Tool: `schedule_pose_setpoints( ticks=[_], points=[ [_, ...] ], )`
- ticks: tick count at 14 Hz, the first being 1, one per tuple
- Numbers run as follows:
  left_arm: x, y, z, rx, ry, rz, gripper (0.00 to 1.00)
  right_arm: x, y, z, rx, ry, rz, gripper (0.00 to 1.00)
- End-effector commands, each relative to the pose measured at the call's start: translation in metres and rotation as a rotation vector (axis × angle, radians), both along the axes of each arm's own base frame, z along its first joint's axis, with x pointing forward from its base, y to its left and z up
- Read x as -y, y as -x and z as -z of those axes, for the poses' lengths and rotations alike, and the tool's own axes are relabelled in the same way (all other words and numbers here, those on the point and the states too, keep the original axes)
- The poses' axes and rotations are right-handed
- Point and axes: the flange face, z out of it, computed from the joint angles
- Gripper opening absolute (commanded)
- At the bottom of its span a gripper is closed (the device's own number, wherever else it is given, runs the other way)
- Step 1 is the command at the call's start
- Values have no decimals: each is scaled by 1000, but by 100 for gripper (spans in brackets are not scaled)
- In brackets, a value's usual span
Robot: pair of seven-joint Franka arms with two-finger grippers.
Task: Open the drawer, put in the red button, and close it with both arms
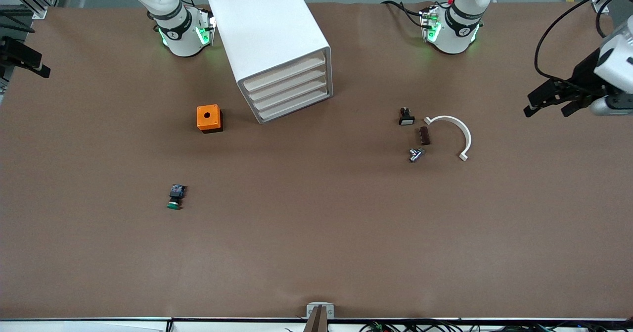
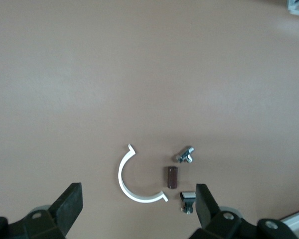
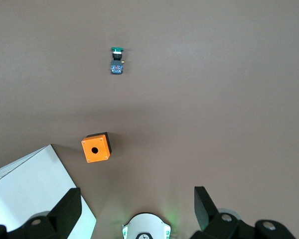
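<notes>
Drawer [image 1: 283,76] closed; red button unseen; left end effector [image 1: 549,103], right end effector [image 3: 137,211] both spread, empty.

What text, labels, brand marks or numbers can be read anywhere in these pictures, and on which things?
None can be read.
Right arm's base: a small round mark on the black band, too small to read.
Left arm's base: the same kind of mark, also unreadable.
Cabinet, orange box, green button and the small parts beside the white curved piece: no lettering shows.
</notes>
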Motion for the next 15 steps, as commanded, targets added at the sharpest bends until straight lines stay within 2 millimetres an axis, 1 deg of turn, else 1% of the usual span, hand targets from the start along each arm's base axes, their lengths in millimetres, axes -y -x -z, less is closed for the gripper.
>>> schedule_pose_setpoints(
  ticks=[1, 2, 3, 4, 5, 7, 10, 12, 14, 15],
  points=[
    [-8, -18, -23, 9, -46, 2, 100, -1, 10, -3, 2, -6, 11, 100],
    [-9, -23, -27, 8, -102, 14, 100, -1, 11, -3, 3, -6, 12, 100],
    [-9, -27, -30, 6, -123, 22, 100, 0, 10, -3, 6, -6, 14, 100],
    [-5, -29, -34, 14, -123, 26, 100, -1, 10, -3, 8, -6, 12, 100],
    [0, -32, -33, 13, -125, 29, 100, -1, 10, -4, 11, -5, 12, 100],
    [15, -33, -37, 24, -123, 52, 100, -1, 8, -6, 37, -3, 11, 100],
    [15, -32, -44, 37, -117, 51, 100, 0, 7, -8, 46, -2, 15, 100],
    [16, -32, -44, 37, -114, 51, 100, 1, 7, -9, 57, -3, 16, 100],
    [18, -28, -47, 8, -109, 29, 100, 1, 6, -5, 77, -23, 19, 100],
    [20, -26, -54, 1, -108, 25, 100, 2, 8, -3, 88, -28, 23, 100]
  ],
)
